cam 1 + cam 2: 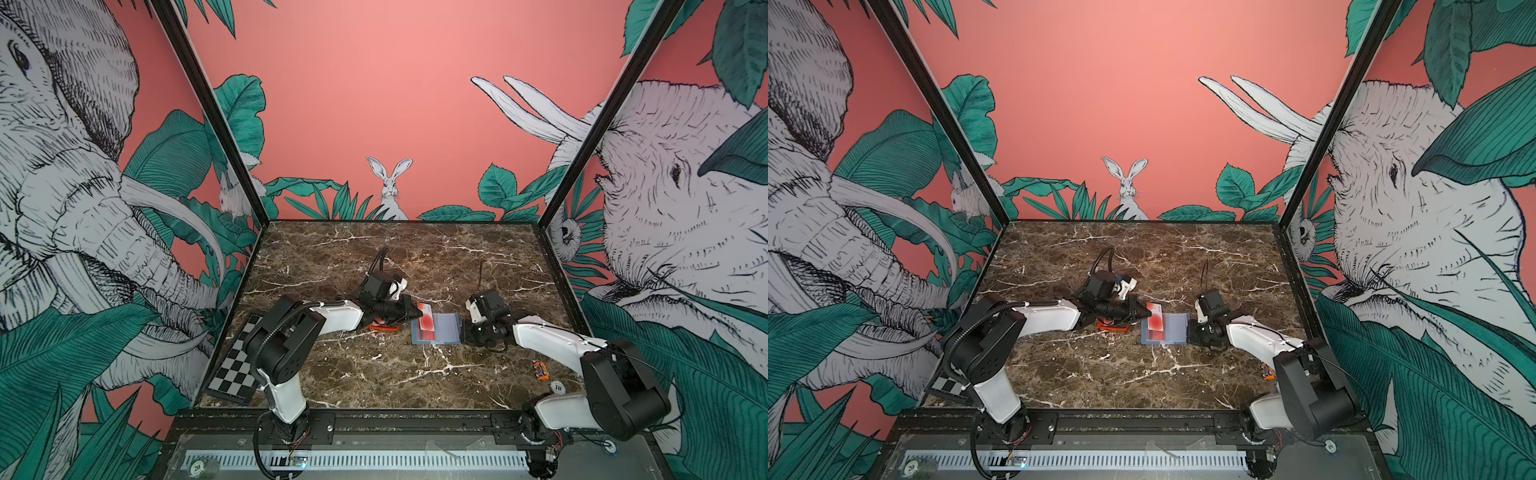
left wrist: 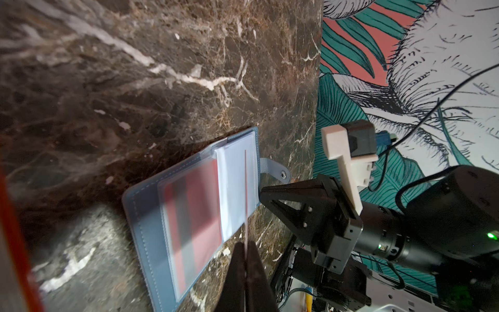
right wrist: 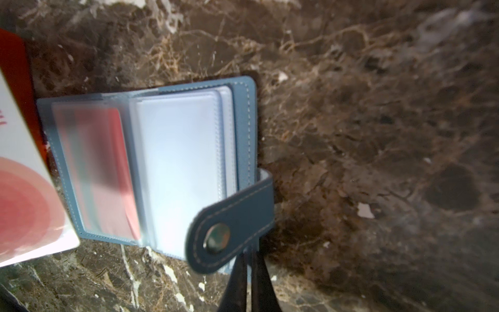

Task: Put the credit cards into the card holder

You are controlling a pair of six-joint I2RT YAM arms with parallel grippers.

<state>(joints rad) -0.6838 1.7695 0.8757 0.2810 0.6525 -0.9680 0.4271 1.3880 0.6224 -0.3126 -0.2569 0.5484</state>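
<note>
One credit card [image 2: 246, 194] sits pinched between left fingers [image 2: 234, 275] over card holder [image 2: 147, 216].

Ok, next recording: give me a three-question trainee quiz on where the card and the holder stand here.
1. True or false: the card holder lies shut with its snap tab fastened.
2. What does the left gripper hold between its fingers? A) a credit card B) nothing C) the card holder
3. Which half of the holder already shows a stored card in its sleeve?
Key: 1 false, it lies open. 2 A. 3 The half away from the snap tab.
</note>
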